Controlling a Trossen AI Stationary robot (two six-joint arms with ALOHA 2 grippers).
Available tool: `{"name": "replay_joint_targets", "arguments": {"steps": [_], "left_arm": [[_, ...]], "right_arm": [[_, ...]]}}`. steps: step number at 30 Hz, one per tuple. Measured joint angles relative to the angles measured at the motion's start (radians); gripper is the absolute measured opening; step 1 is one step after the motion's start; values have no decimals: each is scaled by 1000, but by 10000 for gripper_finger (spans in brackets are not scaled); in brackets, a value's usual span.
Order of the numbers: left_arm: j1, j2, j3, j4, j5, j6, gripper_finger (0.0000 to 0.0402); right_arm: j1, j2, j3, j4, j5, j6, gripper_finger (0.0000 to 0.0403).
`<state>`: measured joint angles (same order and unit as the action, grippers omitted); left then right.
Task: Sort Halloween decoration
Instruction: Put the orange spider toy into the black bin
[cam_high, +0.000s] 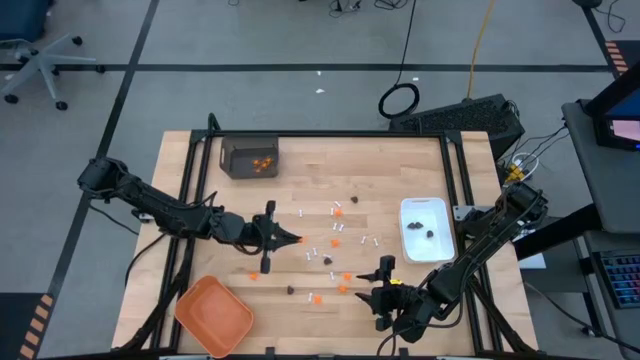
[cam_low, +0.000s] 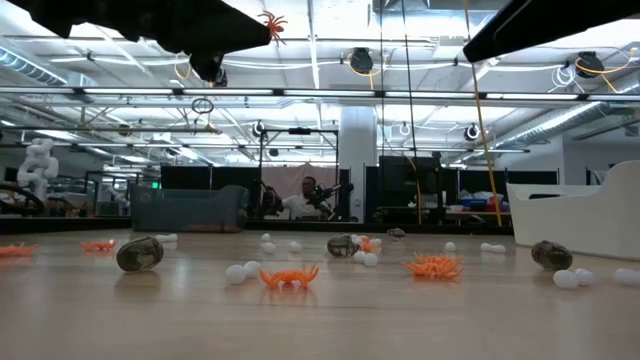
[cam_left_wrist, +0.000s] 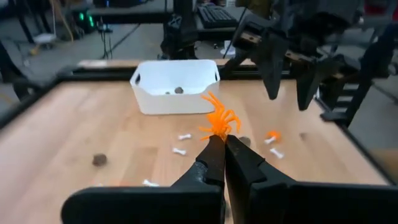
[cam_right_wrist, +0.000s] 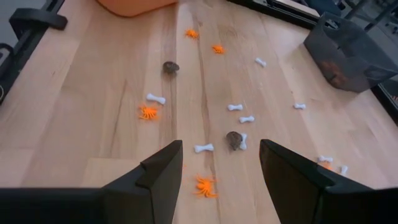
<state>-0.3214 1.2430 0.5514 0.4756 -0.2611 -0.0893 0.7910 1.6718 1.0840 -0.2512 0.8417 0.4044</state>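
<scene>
- Left gripper (cam_high: 296, 240), frame centre of the high view: pinched onto orange spider (cam_left_wrist: 219, 119).
- Right gripper (cam_high: 385, 268), lower right: fingers spread, holding nothing.

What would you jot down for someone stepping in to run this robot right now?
Left gripper: fingers shut on an orange spider, held above mid-table.
Right gripper: fingers open, empty, near the table's front edge.
Done: some orange bits sit in the dark bin; a few dark bits lie in the white dish.
Left: white bones, more orange spiders and dark bits are scattered across the table. The orange tray looks empty.
</scene>
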Motion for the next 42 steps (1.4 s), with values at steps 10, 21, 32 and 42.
{"name": "replay_joint_targets", "arguments": {"steps": [10,21,32,42], "left_arm": [[36,-41,18,-217,-45,-37,0],[222,-133,160,-703,-66,-44,0],[509,-134,193,-898,-42,-142,0],[725,-117,193,-992,-40,-142,0]], "right_arm": [[0,0,0,-1,0,83,199],[-15,1,0,-7,29,72,199],[-65,10,0,-1,29,55,199],[-79,94,0,154,21,6,199]]}}
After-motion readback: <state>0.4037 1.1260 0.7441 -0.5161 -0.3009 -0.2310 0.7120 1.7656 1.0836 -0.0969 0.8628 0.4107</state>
